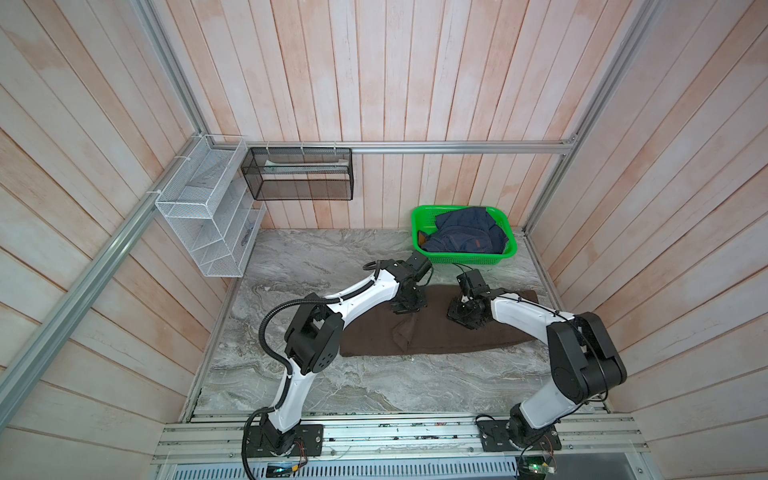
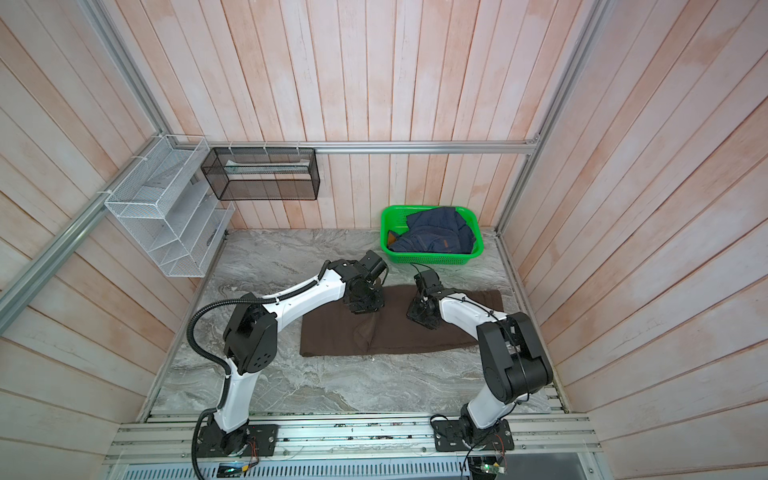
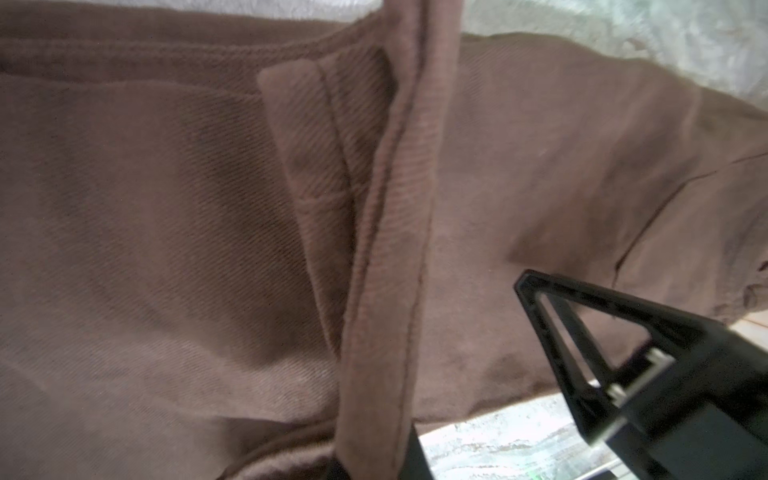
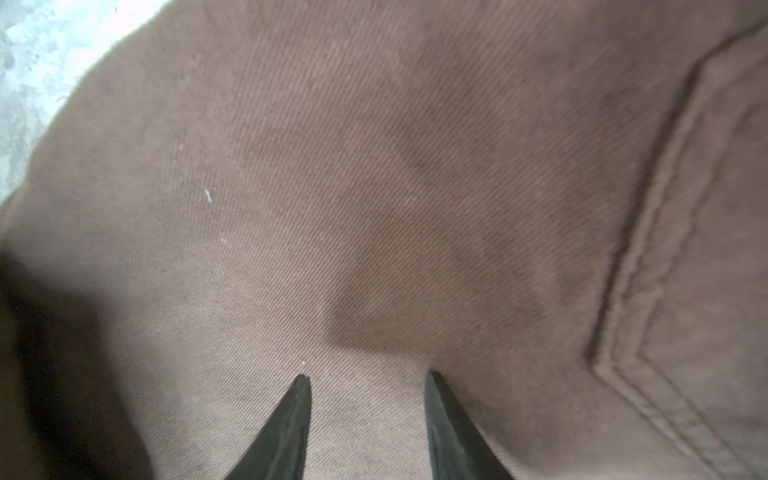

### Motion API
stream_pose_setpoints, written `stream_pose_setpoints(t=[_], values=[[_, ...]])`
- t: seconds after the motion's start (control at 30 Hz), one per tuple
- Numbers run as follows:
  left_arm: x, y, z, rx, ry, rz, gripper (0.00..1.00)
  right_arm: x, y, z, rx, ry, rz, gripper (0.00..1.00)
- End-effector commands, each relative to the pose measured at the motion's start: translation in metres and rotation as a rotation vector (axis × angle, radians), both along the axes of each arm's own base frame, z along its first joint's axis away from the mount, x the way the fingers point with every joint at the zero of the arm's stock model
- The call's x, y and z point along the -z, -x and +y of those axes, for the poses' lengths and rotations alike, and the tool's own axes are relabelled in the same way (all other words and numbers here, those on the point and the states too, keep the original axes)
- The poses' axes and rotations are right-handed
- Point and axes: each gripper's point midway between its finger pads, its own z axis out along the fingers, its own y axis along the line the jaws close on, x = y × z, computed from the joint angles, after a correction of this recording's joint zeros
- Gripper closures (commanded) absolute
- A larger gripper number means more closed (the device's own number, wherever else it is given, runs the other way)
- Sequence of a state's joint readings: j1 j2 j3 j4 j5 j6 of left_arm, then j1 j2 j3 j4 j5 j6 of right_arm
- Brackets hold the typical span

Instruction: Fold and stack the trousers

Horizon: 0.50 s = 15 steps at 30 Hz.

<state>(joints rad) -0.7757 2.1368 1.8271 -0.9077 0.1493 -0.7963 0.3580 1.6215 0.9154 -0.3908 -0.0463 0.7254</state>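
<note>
The marbled table carries two items. The brown trousers lie flat across its middle; a green basket stands at its far right corner.

Enclosed on three sides by walls of pale, pink-washed wooden planks, set upright at the back. Framed with aluminium rails along the back and up the corners. Fitted with a white wire rack on the left wall and a black mesh basket hung from the back rail, just beside it. Floored with a grey marble-patterned worktop, edged in front by slotted aluminium extrusion. Lit evenly; soft shadows only.
</note>
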Motion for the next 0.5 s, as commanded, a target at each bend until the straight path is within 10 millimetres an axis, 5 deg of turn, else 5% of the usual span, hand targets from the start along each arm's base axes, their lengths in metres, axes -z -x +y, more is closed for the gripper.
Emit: stream_pose_setpoints(t=[0.0, 0.13, 0.3, 0.37, 0.47], values=[[-0.012, -0.01, -0.009, -0.008, 0.046, -0.021, 0.68, -0.012, -0.001, -0.002, -0.005, 0.004, -0.022, 0.53], [-0.044, -0.014, -0.018, 0.018, 0.128, -0.086, 0.45, -0.024, -0.003, -0.004, -0.003, 0.005, -0.045, 0.51], [-0.096, -0.013, -0.006, 0.024, 0.174, -0.2, 0.35, -0.048, -0.008, -0.005, 0.008, 0.001, -0.091, 0.47], [-0.102, -0.011, 0.01, 0.001, 0.163, -0.219, 0.35, -0.056, -0.009, -0.002, 0.003, 0.0, -0.108, 0.47], [-0.083, -0.007, 0.046, -0.05, 0.128, -0.194, 0.34, -0.059, -0.008, 0.015, -0.038, 0.004, -0.101, 0.45]])
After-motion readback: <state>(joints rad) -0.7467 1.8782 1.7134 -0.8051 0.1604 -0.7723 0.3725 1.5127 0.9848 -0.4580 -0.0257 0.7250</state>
